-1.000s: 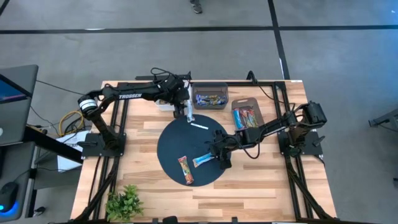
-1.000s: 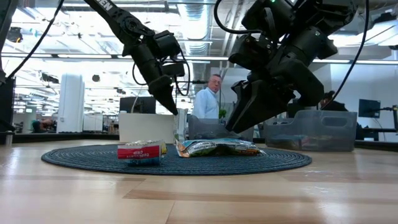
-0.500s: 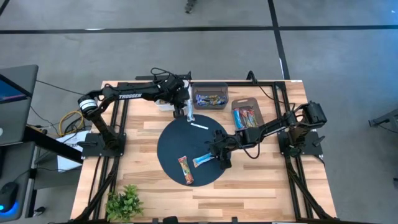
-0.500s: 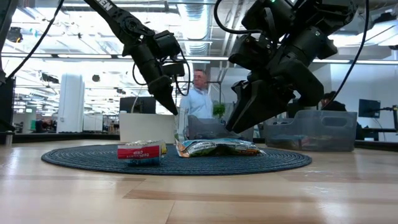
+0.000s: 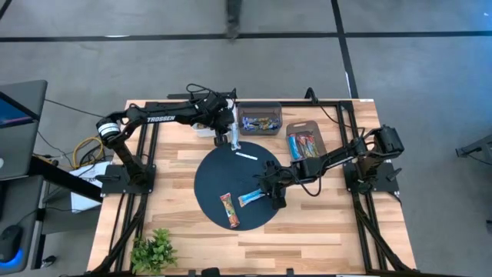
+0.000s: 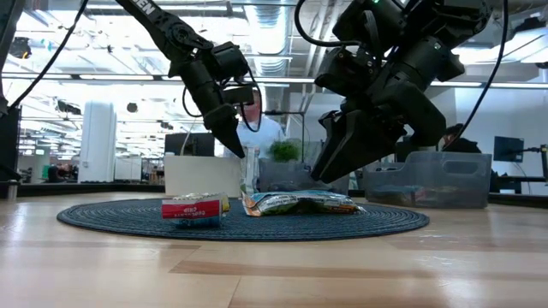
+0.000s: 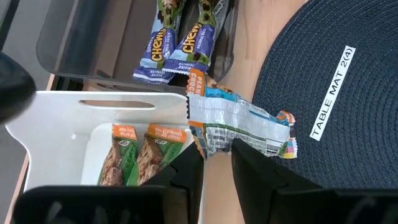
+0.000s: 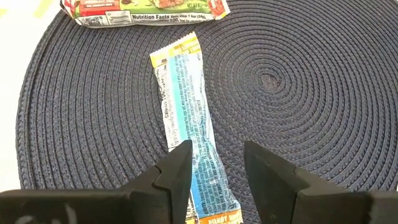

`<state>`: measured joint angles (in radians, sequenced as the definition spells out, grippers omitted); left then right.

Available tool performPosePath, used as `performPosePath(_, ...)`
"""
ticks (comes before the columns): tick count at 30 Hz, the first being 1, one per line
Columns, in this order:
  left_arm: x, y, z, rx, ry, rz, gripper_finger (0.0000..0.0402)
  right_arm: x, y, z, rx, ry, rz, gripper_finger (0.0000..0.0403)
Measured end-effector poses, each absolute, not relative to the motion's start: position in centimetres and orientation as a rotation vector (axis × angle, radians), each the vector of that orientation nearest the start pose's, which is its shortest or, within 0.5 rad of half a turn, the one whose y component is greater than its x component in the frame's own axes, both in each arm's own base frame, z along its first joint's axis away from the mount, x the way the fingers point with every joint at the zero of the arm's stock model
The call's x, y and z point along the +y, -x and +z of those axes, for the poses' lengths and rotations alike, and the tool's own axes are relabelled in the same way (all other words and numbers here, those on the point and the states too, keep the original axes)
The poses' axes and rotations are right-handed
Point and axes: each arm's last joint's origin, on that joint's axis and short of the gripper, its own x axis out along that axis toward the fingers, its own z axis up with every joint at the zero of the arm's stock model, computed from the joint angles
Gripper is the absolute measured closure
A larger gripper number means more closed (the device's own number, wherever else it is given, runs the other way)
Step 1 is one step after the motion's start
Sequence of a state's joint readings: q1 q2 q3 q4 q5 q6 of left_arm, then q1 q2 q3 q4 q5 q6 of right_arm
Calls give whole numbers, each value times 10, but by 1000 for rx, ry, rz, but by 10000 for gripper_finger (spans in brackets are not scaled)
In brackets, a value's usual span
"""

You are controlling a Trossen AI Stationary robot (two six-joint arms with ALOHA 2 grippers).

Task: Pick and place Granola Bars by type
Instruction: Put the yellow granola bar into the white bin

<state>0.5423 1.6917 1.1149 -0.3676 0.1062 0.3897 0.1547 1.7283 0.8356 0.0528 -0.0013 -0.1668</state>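
Dark left gripper [image 7: 217, 163] at far mat edge, fingers pinching crinkled white-and-orange wrapped granola bar [image 7: 239, 121] beside white bin [image 7: 62, 134] with brown-green bars [image 7: 134, 155]. Clear bin [image 7: 74, 43] holds blue bars [image 7: 180, 40]. Right gripper [image 8: 214, 171] over round navy woven mat [image 8: 311, 93], fingers spread astride blue-striped bar [image 8: 189, 137]; orange-red bar [image 8: 146, 12] near.

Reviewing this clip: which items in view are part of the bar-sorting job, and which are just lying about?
Part of the job:
- blue bar under the right end effector
- red bar on the mat
- bar held by the left end effector
- white bin, dark bin, brown tray

Lying about:
- plant
- white strip
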Motion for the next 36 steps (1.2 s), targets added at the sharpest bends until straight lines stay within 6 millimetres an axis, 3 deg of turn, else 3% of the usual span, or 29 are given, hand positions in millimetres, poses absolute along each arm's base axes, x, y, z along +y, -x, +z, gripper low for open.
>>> performPosePath(14, 168, -302, 207, 953, -88, 189, 329, 50, -323, 139, 824, 222, 217, 265)
performPosePath(29, 146, -298, 244, 847, -170, 172, 329, 50, -323, 139, 824, 222, 216, 265)
performPosePath(36, 145, -298, 243, 839, -174, 137, 370, 50, -323, 139, 824, 221, 216, 265)
